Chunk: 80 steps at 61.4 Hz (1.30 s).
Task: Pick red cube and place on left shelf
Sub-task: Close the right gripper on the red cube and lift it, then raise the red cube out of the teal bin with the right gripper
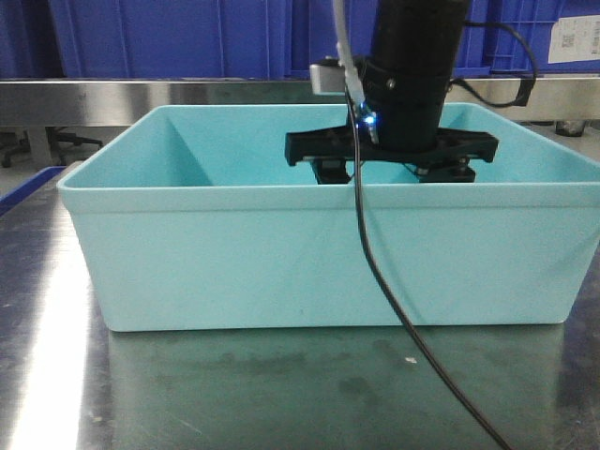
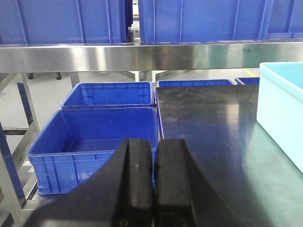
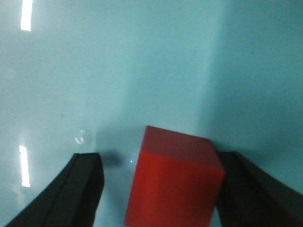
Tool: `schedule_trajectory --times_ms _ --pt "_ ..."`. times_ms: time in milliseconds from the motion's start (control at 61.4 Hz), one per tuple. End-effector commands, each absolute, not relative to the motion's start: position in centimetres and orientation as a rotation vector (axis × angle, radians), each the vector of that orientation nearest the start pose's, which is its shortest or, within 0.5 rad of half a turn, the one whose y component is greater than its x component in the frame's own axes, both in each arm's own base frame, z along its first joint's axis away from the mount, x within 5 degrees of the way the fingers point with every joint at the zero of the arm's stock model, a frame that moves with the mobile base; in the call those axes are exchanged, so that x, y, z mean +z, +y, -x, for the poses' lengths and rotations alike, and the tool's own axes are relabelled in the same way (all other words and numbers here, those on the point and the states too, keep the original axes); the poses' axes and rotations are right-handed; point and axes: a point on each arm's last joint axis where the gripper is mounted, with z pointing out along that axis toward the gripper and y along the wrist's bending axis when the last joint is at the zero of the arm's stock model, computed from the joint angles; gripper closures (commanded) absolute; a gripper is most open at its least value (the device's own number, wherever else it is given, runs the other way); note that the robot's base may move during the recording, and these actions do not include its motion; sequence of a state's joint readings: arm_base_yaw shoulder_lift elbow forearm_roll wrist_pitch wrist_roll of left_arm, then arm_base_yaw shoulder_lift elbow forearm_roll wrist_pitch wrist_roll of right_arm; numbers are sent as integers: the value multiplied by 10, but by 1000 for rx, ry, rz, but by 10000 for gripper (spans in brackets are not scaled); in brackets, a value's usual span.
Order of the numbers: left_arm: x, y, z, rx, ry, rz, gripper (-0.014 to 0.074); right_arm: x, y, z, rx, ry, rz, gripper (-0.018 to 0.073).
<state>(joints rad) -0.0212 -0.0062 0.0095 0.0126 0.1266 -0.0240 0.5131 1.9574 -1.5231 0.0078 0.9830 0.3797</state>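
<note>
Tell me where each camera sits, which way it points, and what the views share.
Front: low at table height, facing the teal bin side-on; the right arm dips into it.
Left wrist: looks past the shut left end effector at blue crates and the steel table.
Right wrist: inside the teal bin, facing the red cube framed by the open right end effector.
Shared: all three show the teal bin.

Cube [image 3: 174, 182] red, unpatterned. Bin [image 1: 319, 253] around it pale teal, plain. Crates [image 2: 97, 137] left of bin blue; table [image 1: 234, 394] under bin grey steel.
</note>
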Motion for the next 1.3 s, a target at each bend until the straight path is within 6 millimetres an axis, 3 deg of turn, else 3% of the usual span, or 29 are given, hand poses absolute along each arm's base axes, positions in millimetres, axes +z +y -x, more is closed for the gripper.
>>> schedule_trajectory --times_ms 0,196,326,440,603,799,945,1108,1287 --pt "200 -1 -56 -32 1534 -3 495 250 198 -356 196 2801 191 40" --pt "200 -1 -56 -32 1534 -3 495 252 196 -357 153 2793 211 276" --pt "200 -1 -56 -32 1534 -3 495 263 196 -358 162 2777 209 352" --pt "200 -1 -56 -32 1534 -3 495 289 197 -356 196 2718 211 354" --pt "200 -1 -56 -32 1534 -3 495 349 188 -333 274 2555 238 354" --pt "200 -1 -56 -32 1534 -3 495 414 163 -276 311 2364 371 354" --pt "200 -1 -56 -32 1534 -3 495 442 135 -224 351 2229 398 354" --pt "200 -1 -56 -32 1534 -3 495 446 100 -169 385 2091 377 354" --pt "200 -1 -56 -32 1534 -3 495 423 63 -109 428 1957 356 354"
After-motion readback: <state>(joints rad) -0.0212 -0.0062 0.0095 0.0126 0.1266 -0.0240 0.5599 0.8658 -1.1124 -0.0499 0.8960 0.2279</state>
